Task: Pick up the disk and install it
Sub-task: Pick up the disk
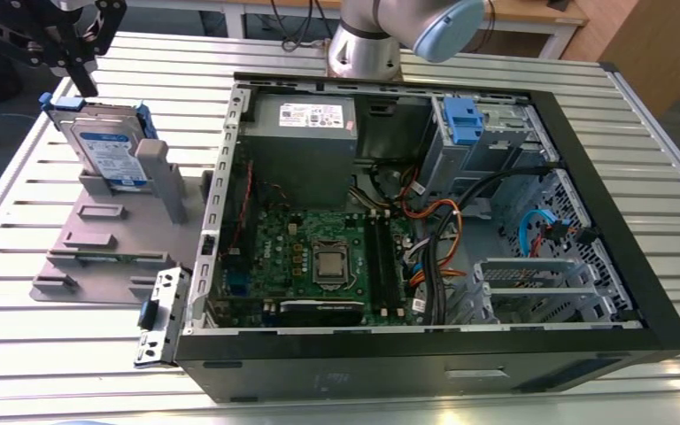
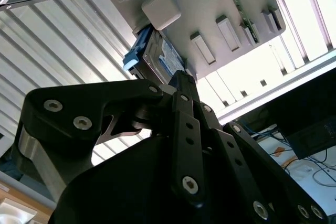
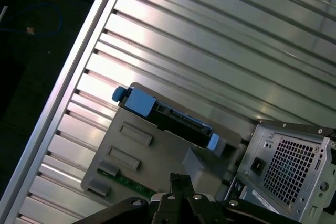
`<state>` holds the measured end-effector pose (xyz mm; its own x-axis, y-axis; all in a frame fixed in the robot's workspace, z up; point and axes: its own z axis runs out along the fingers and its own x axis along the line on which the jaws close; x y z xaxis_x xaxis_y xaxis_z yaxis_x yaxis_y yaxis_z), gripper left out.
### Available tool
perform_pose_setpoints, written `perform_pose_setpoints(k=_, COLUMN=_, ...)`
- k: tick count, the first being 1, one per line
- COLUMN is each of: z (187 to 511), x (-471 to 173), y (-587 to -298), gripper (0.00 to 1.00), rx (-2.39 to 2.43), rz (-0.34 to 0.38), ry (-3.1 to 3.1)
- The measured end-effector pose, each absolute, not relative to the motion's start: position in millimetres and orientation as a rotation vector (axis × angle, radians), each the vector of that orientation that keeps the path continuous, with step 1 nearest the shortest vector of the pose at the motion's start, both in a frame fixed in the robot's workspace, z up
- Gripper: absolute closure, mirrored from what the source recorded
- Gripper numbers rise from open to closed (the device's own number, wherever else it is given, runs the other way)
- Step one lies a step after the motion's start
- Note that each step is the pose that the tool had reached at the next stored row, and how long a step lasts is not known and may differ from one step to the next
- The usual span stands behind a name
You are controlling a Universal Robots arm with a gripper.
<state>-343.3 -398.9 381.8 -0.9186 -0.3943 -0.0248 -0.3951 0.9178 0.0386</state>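
Just below the pincer (image 1: 82, 86), the disk (image 1: 106, 152) stands upright in a holder (image 1: 95, 264).

Exterior view high above table (image 1: 68, 341); both wrist views near the disk (image 2: 163, 59) (image 3: 178, 123).

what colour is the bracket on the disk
Blue; the bracket on the disk shows best in the first wrist view.

The disk (image 1: 106, 150) stands on edge in a stand (image 1: 95, 254) by the table's (image 1: 33, 341) edge on the exterior view's left; the case (image 1: 435, 365) lies beside it.
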Motion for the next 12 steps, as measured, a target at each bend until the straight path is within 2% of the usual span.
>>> perform_pose_setpoints(k=12, z=381.8, x=-343.3, y=-398.9, gripper=0.89, rx=-0.673, rz=0.067, ry=3.052)
